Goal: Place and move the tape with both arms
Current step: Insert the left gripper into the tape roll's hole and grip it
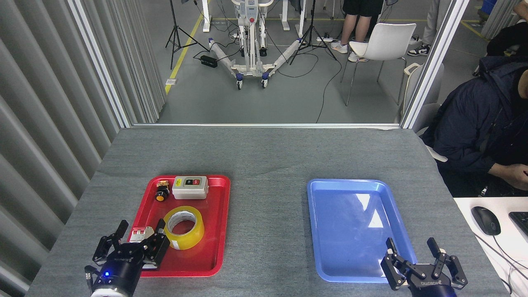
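The yellow tape (pixel 184 227) lies flat in the middle of the red tray (pixel 214 231), its white core facing up. My left gripper (pixel 141 229) hovers open over the tray's near left corner, its right finger close beside the roll and touching nothing. My right gripper (pixel 411 246) is open at the near right corner of the blue tray (pixel 350 194), with nothing between its fingers.
The red tray also carries a grey-white switch box (pixel 190 187), a small yellow-and-black button (pixel 161 193) and a white breaker (pixel 138 234). A seated person (pixel 478 128) is at the right, next to a white desk with a mouse (pixel 485 220).
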`<state>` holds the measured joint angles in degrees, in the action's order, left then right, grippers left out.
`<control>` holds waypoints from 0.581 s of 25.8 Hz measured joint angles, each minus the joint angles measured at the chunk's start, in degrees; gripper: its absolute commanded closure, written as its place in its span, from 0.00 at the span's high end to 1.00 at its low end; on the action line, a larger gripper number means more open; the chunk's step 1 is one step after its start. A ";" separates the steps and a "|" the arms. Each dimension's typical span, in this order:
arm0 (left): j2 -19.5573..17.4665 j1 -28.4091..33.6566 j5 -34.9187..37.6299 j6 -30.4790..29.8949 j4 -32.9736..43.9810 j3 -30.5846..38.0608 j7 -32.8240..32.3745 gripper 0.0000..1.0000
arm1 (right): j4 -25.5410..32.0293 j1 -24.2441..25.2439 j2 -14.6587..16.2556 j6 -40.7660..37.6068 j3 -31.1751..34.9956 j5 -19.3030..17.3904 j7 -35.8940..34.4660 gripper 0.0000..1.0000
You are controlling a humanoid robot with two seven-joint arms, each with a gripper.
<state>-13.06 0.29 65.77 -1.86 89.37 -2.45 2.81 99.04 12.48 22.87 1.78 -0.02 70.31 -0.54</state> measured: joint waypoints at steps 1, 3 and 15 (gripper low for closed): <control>-0.37 -1.00 -0.07 -0.18 -0.62 -0.63 0.00 1.00 | -0.02 0.00 -0.10 0.01 -0.02 0.00 -0.10 1.00; -1.36 -2.75 -0.36 -0.26 -1.44 -2.13 -0.14 1.00 | -0.07 0.00 -0.19 0.09 -0.04 0.00 -0.29 1.00; -3.41 -13.66 -1.54 0.02 -4.87 -5.42 -29.86 1.00 | -0.16 -0.19 -1.11 0.07 0.10 0.00 -0.52 1.00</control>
<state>-16.47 -13.37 64.23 -1.84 84.51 -7.87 -27.05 98.88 12.29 21.75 1.85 0.09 70.31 -1.06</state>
